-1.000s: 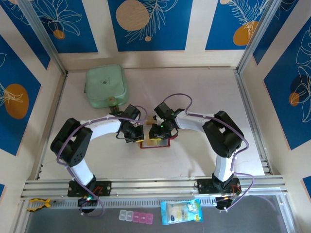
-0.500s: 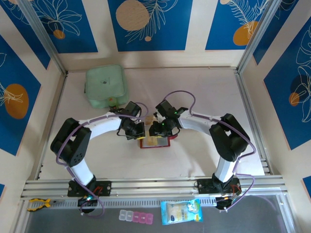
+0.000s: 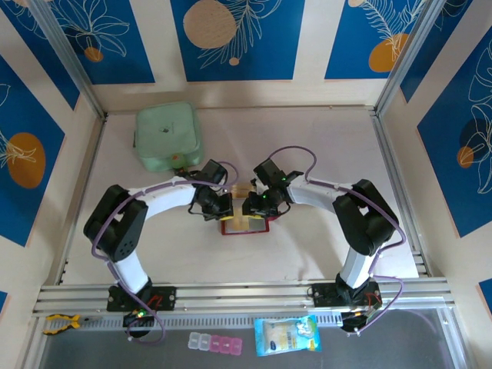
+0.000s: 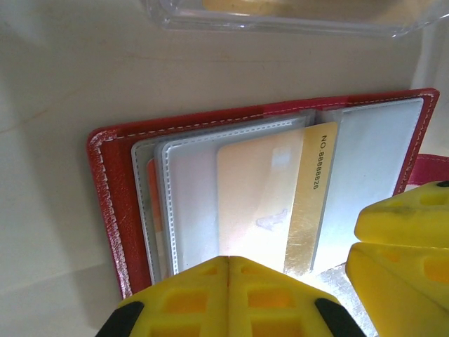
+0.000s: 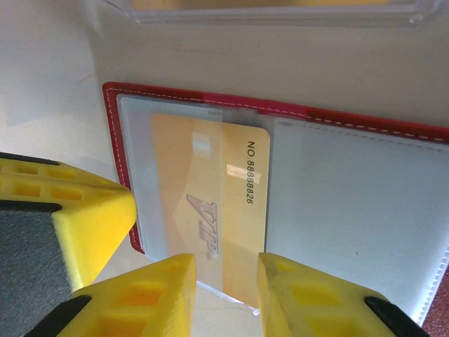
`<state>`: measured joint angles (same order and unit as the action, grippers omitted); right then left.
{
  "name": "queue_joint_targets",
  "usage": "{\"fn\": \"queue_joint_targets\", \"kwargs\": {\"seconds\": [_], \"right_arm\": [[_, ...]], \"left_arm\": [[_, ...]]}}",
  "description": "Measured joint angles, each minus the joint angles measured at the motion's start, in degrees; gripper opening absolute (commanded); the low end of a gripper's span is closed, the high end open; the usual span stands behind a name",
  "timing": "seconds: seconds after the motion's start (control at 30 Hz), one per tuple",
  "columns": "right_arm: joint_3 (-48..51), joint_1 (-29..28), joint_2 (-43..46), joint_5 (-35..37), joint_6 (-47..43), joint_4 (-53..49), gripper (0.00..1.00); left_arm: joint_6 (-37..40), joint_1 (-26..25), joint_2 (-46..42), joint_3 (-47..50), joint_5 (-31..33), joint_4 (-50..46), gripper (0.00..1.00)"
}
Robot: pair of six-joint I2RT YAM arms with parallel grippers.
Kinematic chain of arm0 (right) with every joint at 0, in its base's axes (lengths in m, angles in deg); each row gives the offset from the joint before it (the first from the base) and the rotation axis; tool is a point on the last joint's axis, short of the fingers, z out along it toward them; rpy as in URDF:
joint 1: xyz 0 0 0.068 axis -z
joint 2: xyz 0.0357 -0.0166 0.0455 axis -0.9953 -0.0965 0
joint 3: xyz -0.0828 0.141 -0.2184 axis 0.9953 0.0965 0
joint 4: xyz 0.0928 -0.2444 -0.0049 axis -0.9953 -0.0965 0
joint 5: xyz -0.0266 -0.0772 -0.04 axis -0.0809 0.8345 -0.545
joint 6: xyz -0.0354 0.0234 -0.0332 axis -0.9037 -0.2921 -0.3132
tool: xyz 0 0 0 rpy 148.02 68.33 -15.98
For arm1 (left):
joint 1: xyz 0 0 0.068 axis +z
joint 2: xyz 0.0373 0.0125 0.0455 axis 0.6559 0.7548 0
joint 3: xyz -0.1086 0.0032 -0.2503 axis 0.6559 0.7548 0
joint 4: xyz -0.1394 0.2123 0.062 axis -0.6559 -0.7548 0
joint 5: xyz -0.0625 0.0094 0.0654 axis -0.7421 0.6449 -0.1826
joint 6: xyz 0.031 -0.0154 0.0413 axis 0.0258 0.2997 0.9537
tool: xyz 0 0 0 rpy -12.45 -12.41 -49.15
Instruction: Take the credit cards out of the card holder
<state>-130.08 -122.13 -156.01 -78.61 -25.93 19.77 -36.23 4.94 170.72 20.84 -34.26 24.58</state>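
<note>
The red card holder (image 3: 244, 225) lies open on the table between both grippers. In the left wrist view its clear pockets (image 4: 189, 203) show a cream and gold credit card (image 4: 259, 196) printed with a number. My left gripper (image 4: 229, 261) is nearly shut, its tips over the near edge of the pockets. From the right wrist the same credit card (image 5: 210, 210) sticks a little out of its pocket in the card holder (image 5: 116, 140). My right gripper (image 5: 226, 277) stands partly open, with the card's near end showing in the gap between its fingers.
A clear plastic box (image 4: 280, 14) lies just behind the holder. A pale green square container (image 3: 167, 137) sits at the back left. On the front ledge lie a snack bag (image 3: 286, 335) and a small pill box (image 3: 215, 344).
Both grippers have shifted slightly to the right over the holder. The holder itself has not moved.
</note>
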Motion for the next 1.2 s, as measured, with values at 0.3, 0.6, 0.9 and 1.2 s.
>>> {"fn": "queue_joint_targets", "kwargs": {"seconds": [0.3,0.6,0.9,1.2], "right_arm": [[0.8,0.2,-0.2,-0.9,0.7,1.9,0.29],[2.1,0.6,-1.6,-2.3,1.1,3.8,0.29],[3.3,1.3,-2.5,-4.4,1.1,6.4,0.27],[6.5,2.1,-2.4,-7.8,2.4,11.8,0.22]], "left_arm": [[0.0,-0.1,1.3,0.5,-0.6,0.7,0.0],[0.0,-0.1,1.7,1.1,-0.6,0.7,0.0],[0.0,-0.1,1.7,1.2,-0.6,0.8,0.0],[0.0,-0.1,1.7,1.2,-0.6,0.9,0.0]]}}
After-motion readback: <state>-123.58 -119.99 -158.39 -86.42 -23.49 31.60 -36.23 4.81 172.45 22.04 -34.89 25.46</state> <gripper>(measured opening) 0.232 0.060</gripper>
